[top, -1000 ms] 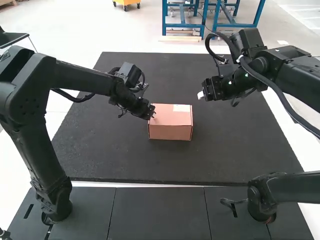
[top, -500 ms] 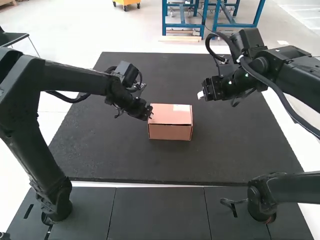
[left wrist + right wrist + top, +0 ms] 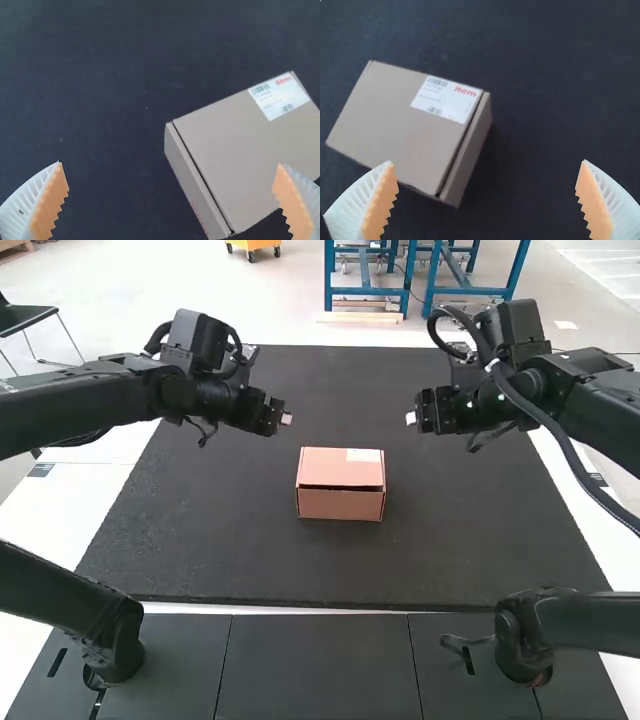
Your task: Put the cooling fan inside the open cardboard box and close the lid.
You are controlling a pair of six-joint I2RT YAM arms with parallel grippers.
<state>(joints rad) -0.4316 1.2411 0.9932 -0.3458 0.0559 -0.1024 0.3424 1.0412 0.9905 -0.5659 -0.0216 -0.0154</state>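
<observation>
Black mat (image 3: 200,540) wide around closed cardboard box (image 3: 340,483)

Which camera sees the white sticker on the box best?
The right wrist view: the sticker on the box is whole and close. The left wrist view shows it smaller, at a corner; the high view, just a pale patch.

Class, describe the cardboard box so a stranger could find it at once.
Start at the black mat. Near its middle, with the left gripper and right gripper hovering to either side, sits the cardboard box. It is the only brown thing there, lid shut, with a white label on top.
</observation>
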